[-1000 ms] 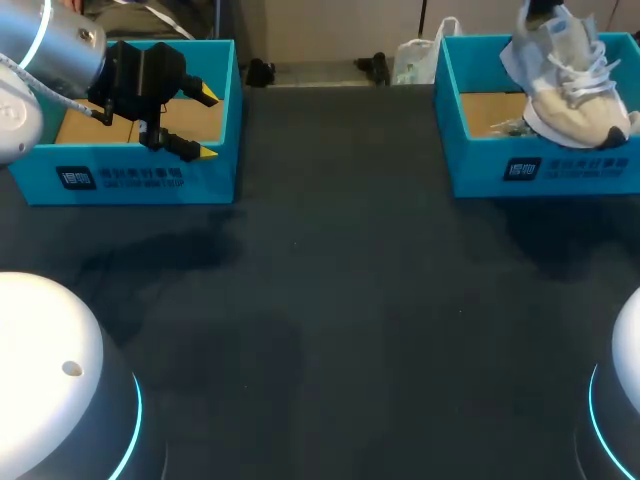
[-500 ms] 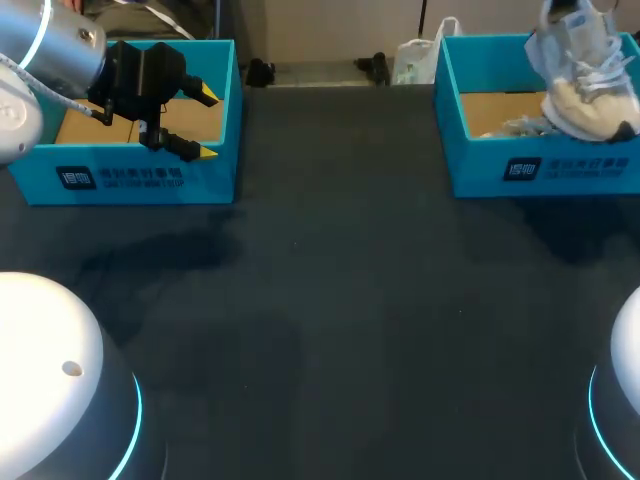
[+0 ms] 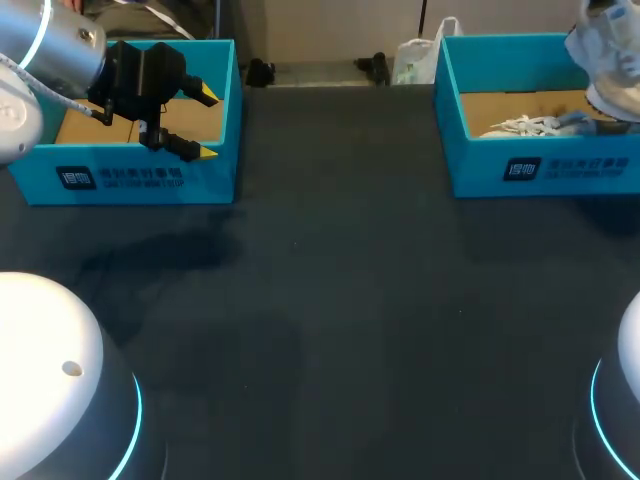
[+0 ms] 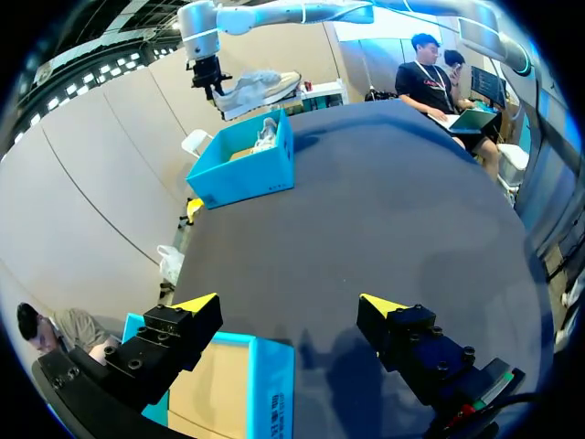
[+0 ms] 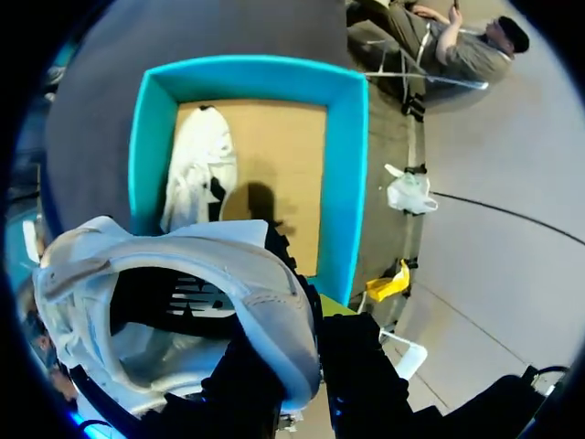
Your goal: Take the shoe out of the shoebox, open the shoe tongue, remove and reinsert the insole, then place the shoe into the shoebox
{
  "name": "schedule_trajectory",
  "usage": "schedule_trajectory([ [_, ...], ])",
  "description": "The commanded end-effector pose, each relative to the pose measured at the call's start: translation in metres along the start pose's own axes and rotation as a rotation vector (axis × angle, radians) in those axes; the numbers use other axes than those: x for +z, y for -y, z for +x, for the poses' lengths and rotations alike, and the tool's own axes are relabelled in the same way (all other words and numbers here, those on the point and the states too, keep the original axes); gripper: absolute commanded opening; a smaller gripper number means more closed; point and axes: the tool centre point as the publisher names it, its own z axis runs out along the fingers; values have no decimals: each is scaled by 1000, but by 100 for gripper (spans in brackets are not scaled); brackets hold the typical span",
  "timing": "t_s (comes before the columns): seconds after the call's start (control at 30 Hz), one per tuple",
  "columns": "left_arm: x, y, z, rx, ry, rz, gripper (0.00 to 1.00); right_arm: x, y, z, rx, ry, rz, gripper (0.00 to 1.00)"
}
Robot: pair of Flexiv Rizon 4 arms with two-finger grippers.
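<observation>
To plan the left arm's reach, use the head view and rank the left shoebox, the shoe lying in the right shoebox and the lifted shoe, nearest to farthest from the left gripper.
1. left shoebox: just below the left gripper, on the left side.
2. lying shoe: across the table, inside the right shoebox.
3. lifted shoe: in the air at the far right edge, beyond the lying shoe.

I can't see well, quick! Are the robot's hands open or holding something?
Left gripper: open, holding nothing.
Right gripper: shut on the shoe, gripping its heel collar.
</observation>
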Motion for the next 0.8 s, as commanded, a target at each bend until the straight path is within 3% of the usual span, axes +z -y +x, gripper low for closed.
schedule_trajectory([
  [0.03, 0, 0, -1, 0, -2, -3, 100, 15, 15, -21, 65, -43, 7, 0],
  [0.17, 0, 0, -1, 0, -2, -3, 100, 29, 30, -22, 199, -69, 35, 0],
  [0.5, 0, 0, -1, 0, -2, -3, 100, 22, 46, -8, 685, -50, 53, 0],
  [0.8, 0, 0, -1, 0, -2, -3, 100, 17, 56, 15, 1158, -63, 171, 0],
])
